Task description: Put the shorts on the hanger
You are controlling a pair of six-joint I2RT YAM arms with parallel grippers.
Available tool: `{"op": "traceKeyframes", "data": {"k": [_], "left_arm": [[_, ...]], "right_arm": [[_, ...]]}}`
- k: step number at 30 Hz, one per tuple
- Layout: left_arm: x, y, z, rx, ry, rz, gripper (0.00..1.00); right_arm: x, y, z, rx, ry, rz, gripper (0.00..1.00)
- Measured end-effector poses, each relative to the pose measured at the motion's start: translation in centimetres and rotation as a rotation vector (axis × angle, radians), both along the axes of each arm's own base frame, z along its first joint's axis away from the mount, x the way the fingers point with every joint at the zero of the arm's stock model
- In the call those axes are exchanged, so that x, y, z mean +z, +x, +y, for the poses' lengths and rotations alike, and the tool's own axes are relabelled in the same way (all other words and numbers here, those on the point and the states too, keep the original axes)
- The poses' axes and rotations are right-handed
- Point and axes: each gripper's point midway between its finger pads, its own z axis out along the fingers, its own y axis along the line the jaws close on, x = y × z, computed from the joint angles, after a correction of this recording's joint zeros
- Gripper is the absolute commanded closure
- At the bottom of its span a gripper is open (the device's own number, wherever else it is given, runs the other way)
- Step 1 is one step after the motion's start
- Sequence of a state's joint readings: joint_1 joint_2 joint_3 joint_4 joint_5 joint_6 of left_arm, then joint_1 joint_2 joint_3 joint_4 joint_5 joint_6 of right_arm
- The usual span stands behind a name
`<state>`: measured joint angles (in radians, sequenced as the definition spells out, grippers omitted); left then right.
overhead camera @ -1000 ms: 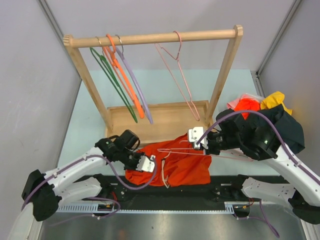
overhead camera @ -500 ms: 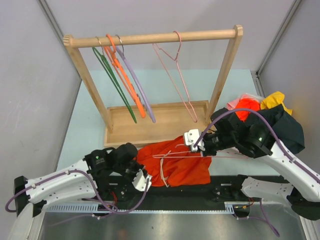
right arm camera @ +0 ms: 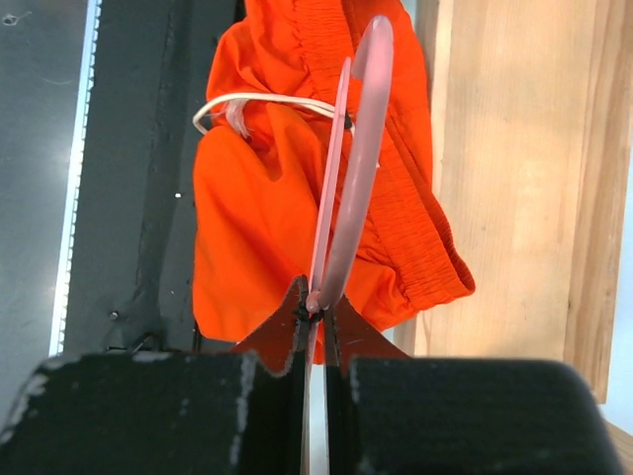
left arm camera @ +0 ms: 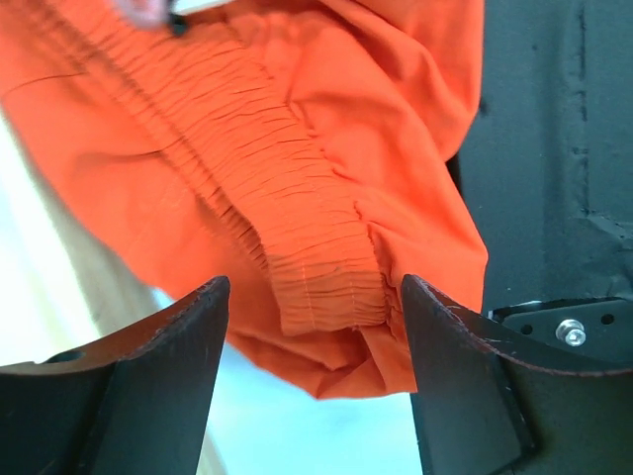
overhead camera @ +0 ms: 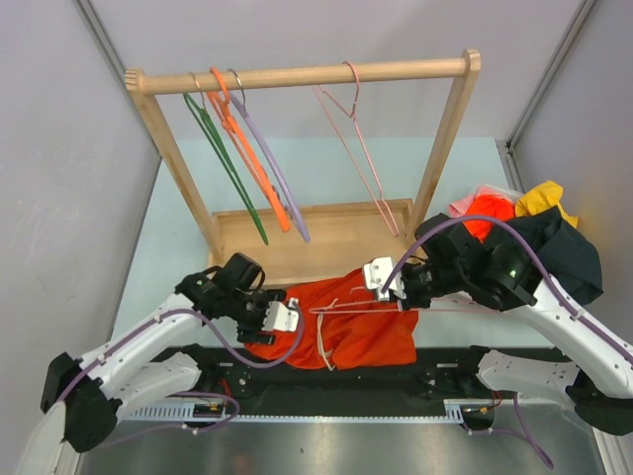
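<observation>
The orange-red shorts (overhead camera: 361, 332) lie crumpled at the table's near edge, with their white drawstring (right arm camera: 259, 101) on top. The pale-pink wire hanger (overhead camera: 346, 306) is held above them. My right gripper (overhead camera: 379, 280) is shut on the hanger (right arm camera: 361, 148) near its hook, as the right wrist view (right arm camera: 318, 307) shows. My left gripper (overhead camera: 282, 315) is at the shorts' left end. It stands open (left arm camera: 315, 287), with the gathered waistband end (left arm camera: 316, 267) between its fingers (left arm camera: 178, 336), not pinched.
A wooden rack (overhead camera: 297, 76) on a tray base (overhead camera: 316, 242) stands behind, with green, orange and lilac hangers at the left and another pink hanger (overhead camera: 356, 148). A pile of dark, yellow and orange clothes (overhead camera: 534, 228) lies at the right. A black rail (overhead camera: 326, 381) runs along the near edge.
My left arm swung back towards the near edge, then returned to the shorts' left end with its jaws opened wide. My right gripper, holding the hanger, barely moved.
</observation>
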<state>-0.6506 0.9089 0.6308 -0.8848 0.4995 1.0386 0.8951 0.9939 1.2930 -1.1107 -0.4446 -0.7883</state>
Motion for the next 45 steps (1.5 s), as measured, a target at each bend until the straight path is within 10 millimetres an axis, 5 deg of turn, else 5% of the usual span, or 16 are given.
{"op": "traceKeyframes", "data": {"k": [6,13,15,25,36,45], "left_arm": [[-2.2,-0.5,0.0,-0.047,0.06,0.095,0.31],[-3.1,-0.9,-0.3,-0.135,0.092,0.096,0.92],[-2.7,-1.2,-0.4,-0.188,0.094,0.051,1.0],[2.3,-3.3,-2.3,-0.464,-0.007,-0.337,1.0],[0.9,-3.8,-2.0,-0.617,0.086,-0.509,1.0],[1.2,-3.5,-2.6,-0.635,0.104,-0.553,1.0]], "right_arm": [[0.0,0.4,-0.2,-0.009,-0.006,-0.017,1.0],[0.0,0.5,-0.2,0.001,-0.006,-0.029,1.0],[0.0,0.5,-0.1,0.007,-0.006,-0.035,1.0],[0.7,0.5,0.6,0.059,0.03,-0.067,1.0],[2.1,0.8,2.6,0.17,0.054,-0.102,1.0],[-1.2,0.1,3.5,0.266,-0.049,-0.004,1.0]]}}
